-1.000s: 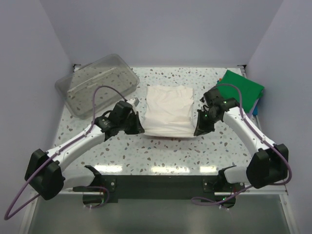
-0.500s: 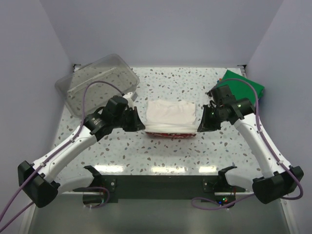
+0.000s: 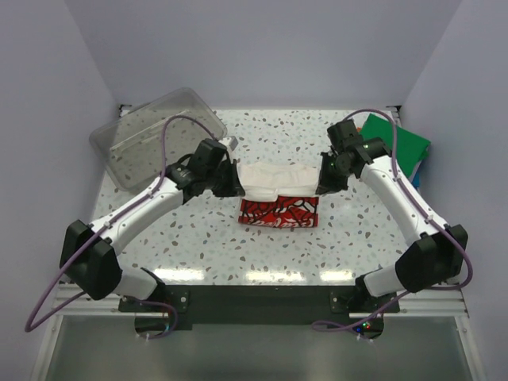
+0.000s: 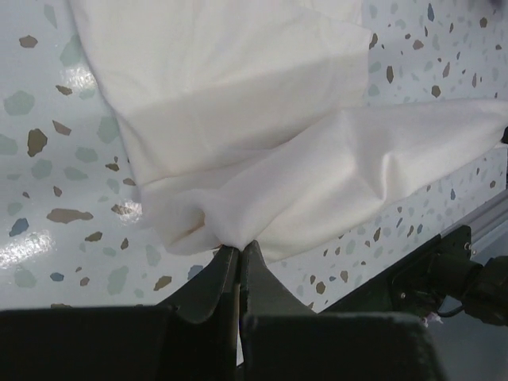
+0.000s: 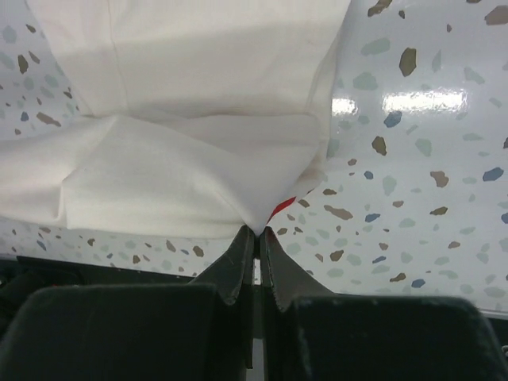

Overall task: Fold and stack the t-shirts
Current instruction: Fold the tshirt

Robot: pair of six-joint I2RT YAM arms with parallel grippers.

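Note:
The cream-white t-shirt (image 3: 278,176) lies mid-table, its near part lifted and carried back so the red-and-white print (image 3: 279,211) shows underneath. My left gripper (image 3: 236,186) is shut on the shirt's left corner; the left wrist view shows the cloth (image 4: 262,151) bunched at my gripper (image 4: 240,248). My right gripper (image 3: 321,188) is shut on the right corner; in the right wrist view the cloth (image 5: 190,143) is pinched at my gripper (image 5: 258,233), with a bit of red beside it. A folded green shirt (image 3: 397,144) tops a stack at the far right.
A clear plastic tub (image 3: 155,135) lies tilted at the far left of the speckled table (image 3: 198,238). A blue edge (image 3: 420,171) shows under the green shirt. The table's front rail runs along the near edge.
Both grippers have moved away from me with the shirt's near edge, folding it back over itself. The red print underneath has come into view.

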